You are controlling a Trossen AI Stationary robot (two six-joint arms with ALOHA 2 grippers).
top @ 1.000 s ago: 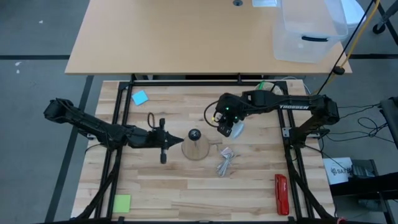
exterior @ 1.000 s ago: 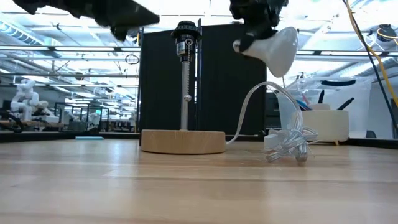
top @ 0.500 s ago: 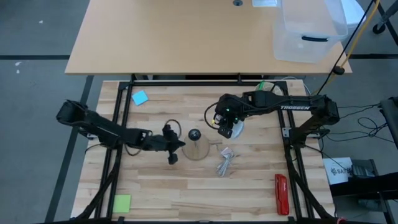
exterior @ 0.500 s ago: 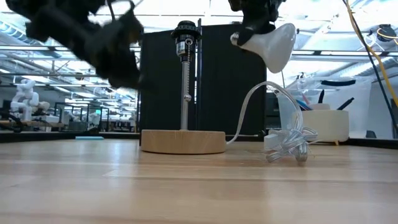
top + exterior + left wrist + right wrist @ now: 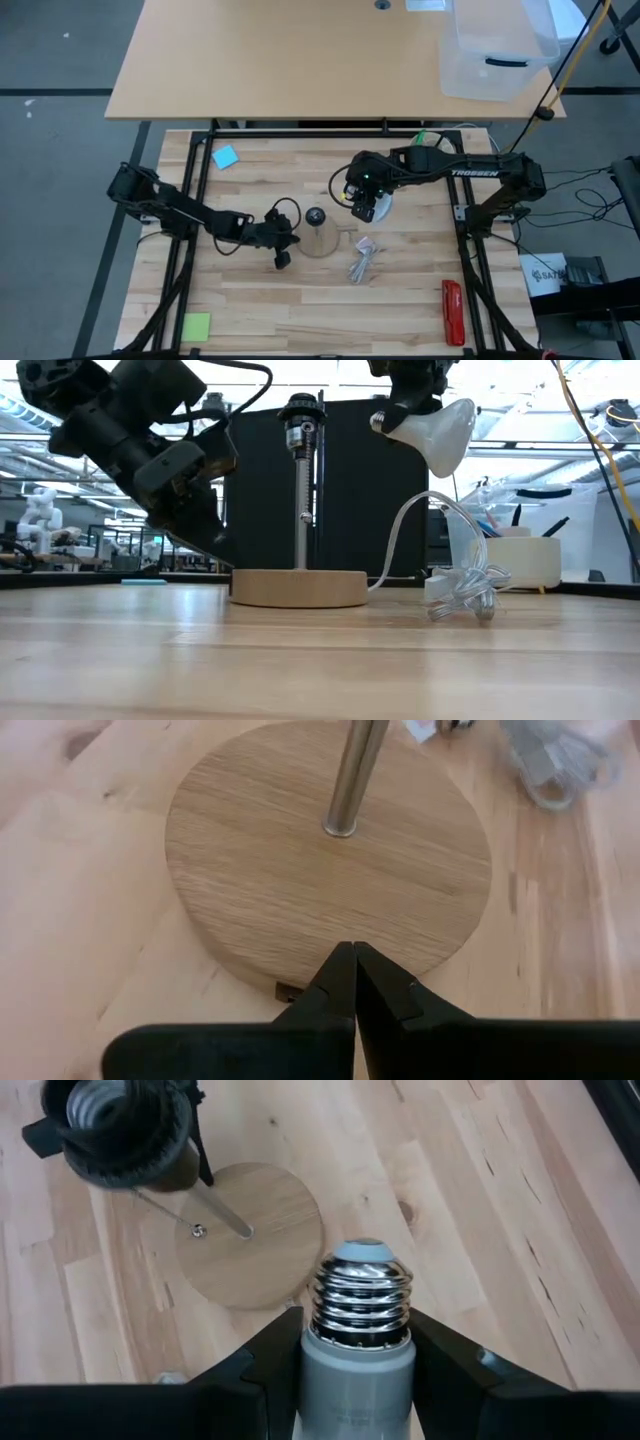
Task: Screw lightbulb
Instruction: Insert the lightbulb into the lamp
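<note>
Right gripper [image 5: 358, 1355] up in the air, jaws pinching the lightbulb [image 5: 432, 432] by its white neck (silvery screw end sticking out). Bulb near the black socket [image 5: 300, 412], a bit to one side. Left gripper [image 5: 354, 982] low, jaws pressed together, tips over the edge of the wooden disc [image 5: 300, 860] on the desk [image 5: 400, 300].
</note>
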